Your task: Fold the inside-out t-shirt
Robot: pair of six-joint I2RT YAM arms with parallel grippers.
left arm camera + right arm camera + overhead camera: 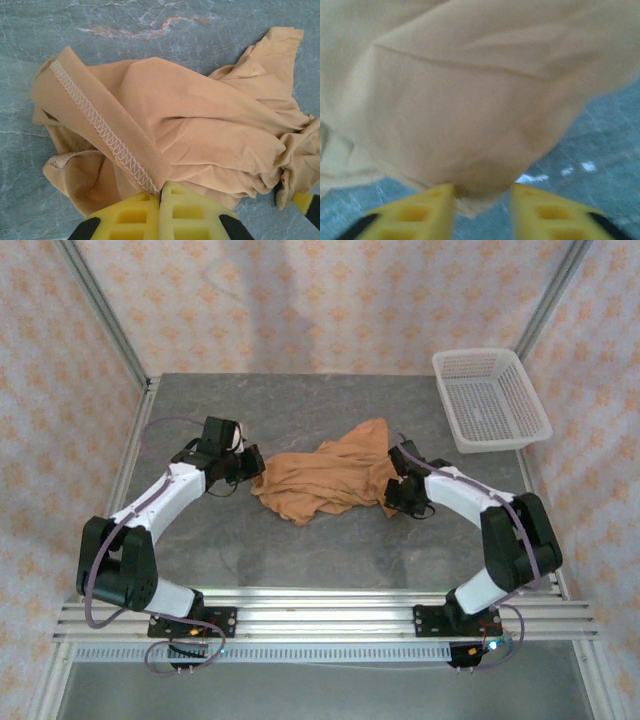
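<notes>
The inside-out t-shirt [325, 480] lies crumpled in a heap at mid-table, orange-tan. My left gripper [258, 468] is at its left edge. In the left wrist view that gripper [161, 192] is shut on the t-shirt [200, 125], pinching a hem band with white zigzag stitching [100, 125]. My right gripper [392, 490] is at the heap's right side. In the right wrist view its yellow fingers [482, 192] stand apart, open, with a bulging fold of the t-shirt [470, 100] hanging between them, close to the left finger [432, 205].
A white mesh basket [490, 400] stands at the back right corner of the grey table [300, 560]. Metal frame posts and patterned walls close in the sides. Bare tabletop lies in front of and behind the heap.
</notes>
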